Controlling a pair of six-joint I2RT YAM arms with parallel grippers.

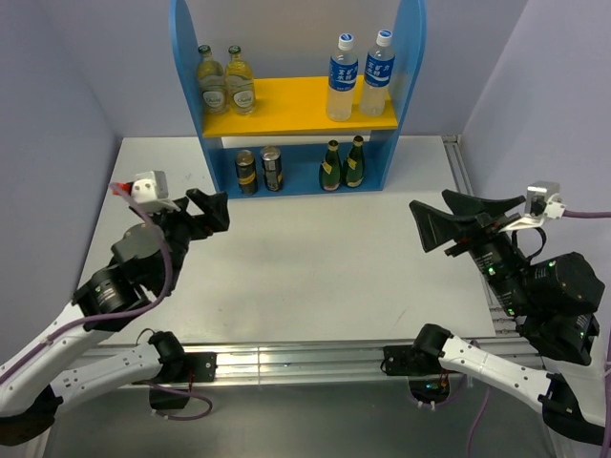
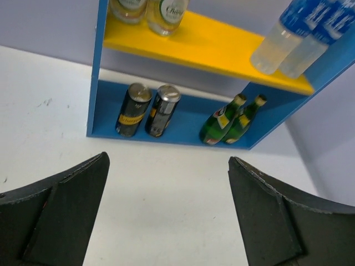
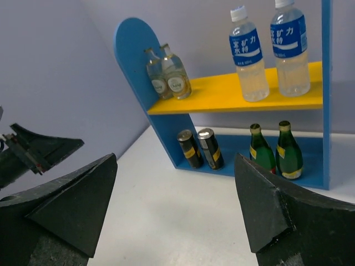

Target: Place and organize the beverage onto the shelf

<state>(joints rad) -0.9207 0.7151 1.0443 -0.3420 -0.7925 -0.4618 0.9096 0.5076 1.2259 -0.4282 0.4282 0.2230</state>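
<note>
Top external: shelf [image 1: 296,113] full, left gripper [image 1: 218,212] and right gripper [image 1: 422,227] gaping empty before it. Seems done, just park.

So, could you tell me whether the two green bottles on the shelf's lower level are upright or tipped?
Upright. Both green bottles stand on their bases, necks up, side by side at the lower right of the shelf.

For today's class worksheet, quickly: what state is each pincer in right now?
Left pincer: open, holding nothing.
Right pincer: open, holding nothing.
</note>
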